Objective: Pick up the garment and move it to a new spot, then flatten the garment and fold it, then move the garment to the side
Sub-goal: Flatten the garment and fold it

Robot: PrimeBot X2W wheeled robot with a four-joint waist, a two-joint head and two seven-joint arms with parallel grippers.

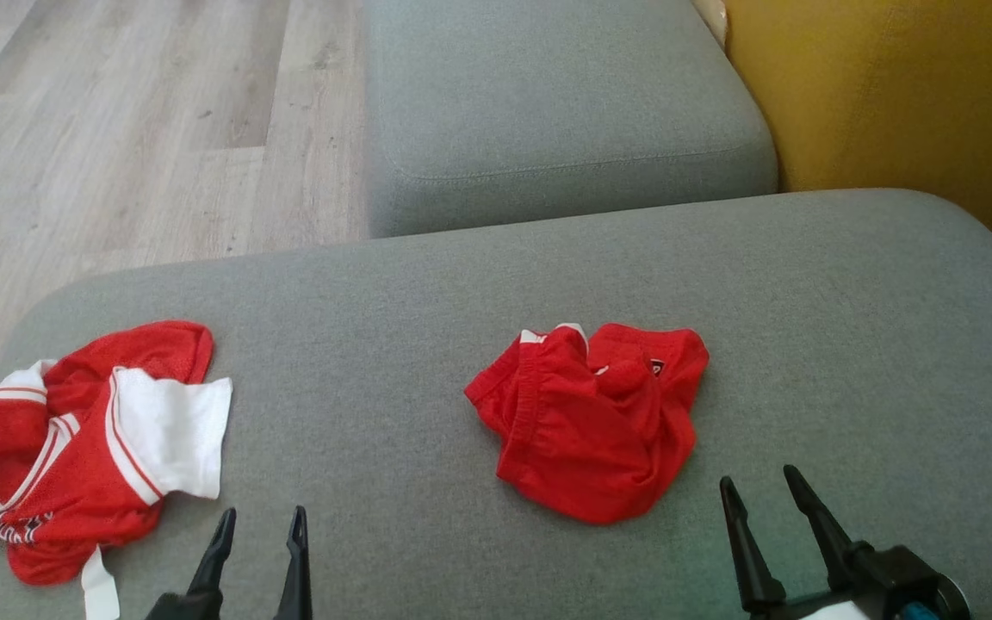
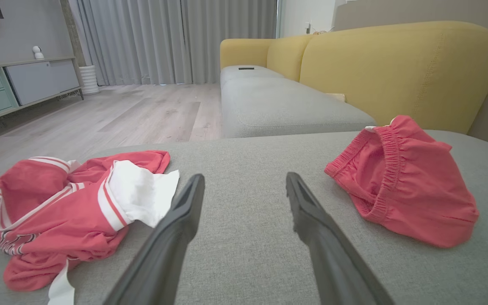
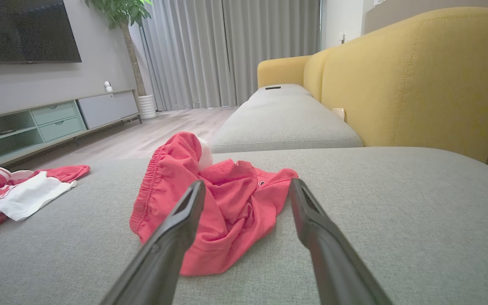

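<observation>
Before lifting anything: pick-up step, not yet begun. Red shorts crumpled on grey seat; jersey well left of shorts. Both left jaws and right jaws spread wide, empty, short of shorts. Next, likely: advance right jaws, pinch bunched waistband, lift clear.

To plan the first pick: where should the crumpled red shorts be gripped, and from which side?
Grip the red shorts at the elastic waistband, a raised ridge on their left part. Probably come from above and the near side with the open right end effector, the nearer one, pinching across that ridge; elsewhere the cloth lies flatter.
</observation>
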